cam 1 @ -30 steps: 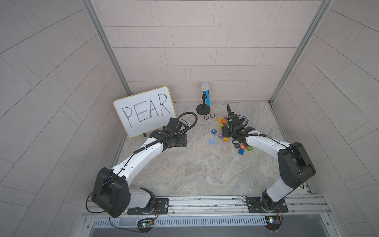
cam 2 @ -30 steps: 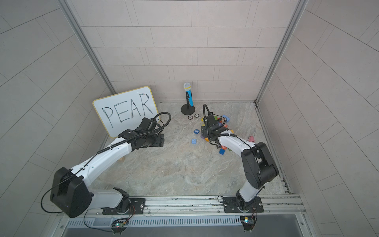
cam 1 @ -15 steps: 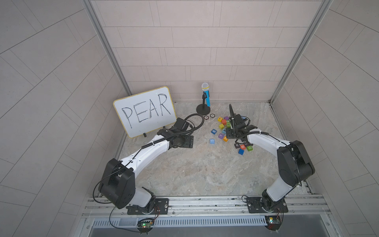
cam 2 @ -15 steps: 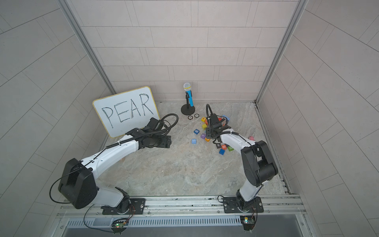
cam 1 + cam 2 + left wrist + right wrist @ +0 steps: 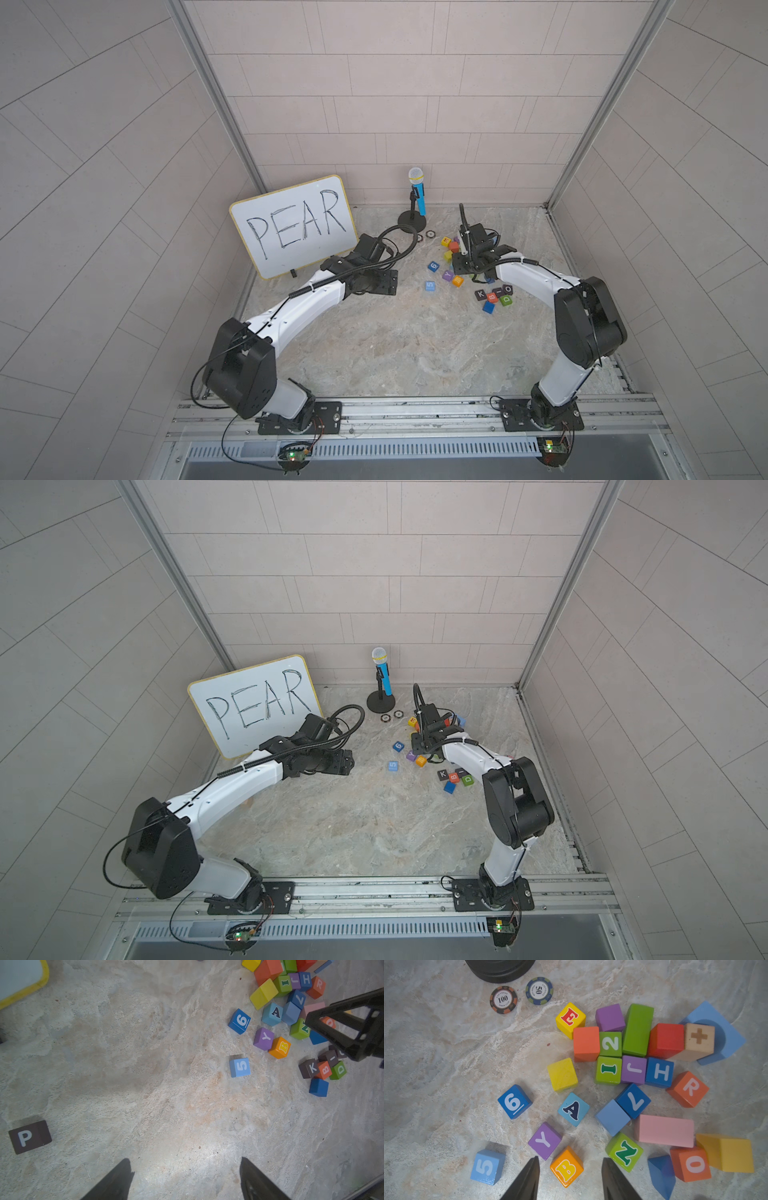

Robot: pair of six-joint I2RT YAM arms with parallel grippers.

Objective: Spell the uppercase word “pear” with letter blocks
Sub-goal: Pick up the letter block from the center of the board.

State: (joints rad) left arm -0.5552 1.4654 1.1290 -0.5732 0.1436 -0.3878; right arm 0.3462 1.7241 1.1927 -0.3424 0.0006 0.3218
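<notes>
While the dark P block (image 5: 30,1136) lies alone on the table (image 5: 166,1105), yellow E (image 5: 570,1019), blue A (image 5: 573,1109) and orange R (image 5: 688,1088) sit in the block pile (image 5: 633,1068) — left fingers (image 5: 116,1180) spread and empty, right fingers (image 5: 527,1180) apart, flanking an orange B block (image 5: 566,1165) untouched.

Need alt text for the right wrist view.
The right gripper hangs over an orange B block, fingers apart, among scattered coloured blocks on a marbled table. Yellow E, light-blue A and orange-red R blocks lie loose; two poker chips sit farther off.
</notes>
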